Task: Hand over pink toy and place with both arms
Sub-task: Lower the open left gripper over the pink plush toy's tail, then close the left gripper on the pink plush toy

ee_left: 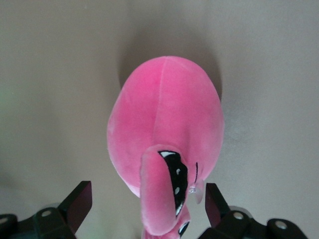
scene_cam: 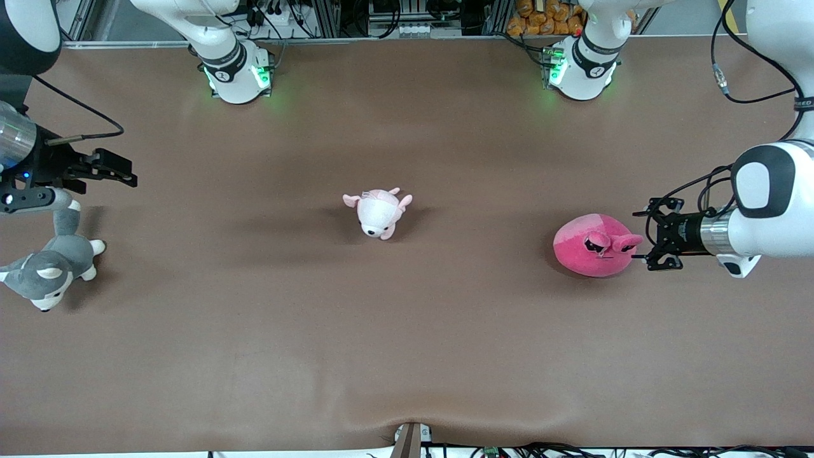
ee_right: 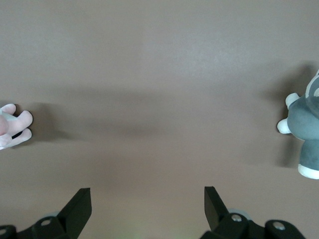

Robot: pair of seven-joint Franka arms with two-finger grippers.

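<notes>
The pink toy (scene_cam: 588,245) is a round hot-pink plush with a paler patch and black scowling eyes. It lies on the brown table toward the left arm's end. My left gripper (scene_cam: 636,235) is well above the table near it and open. In the left wrist view the toy (ee_left: 164,124) fills the middle, and one floppy ear shows between the spread fingers of the left gripper (ee_left: 147,194), which do not squeeze it. My right gripper (scene_cam: 127,175) is open and empty over the table at the right arm's end, and it also shows in the right wrist view (ee_right: 147,196).
A small pale-pink-and-white plush animal (scene_cam: 379,213) lies mid-table; its paws show in the right wrist view (ee_right: 12,127). A grey-and-white plush dog (scene_cam: 54,264) lies at the right arm's end, beside the right gripper, and also shows in the right wrist view (ee_right: 304,119).
</notes>
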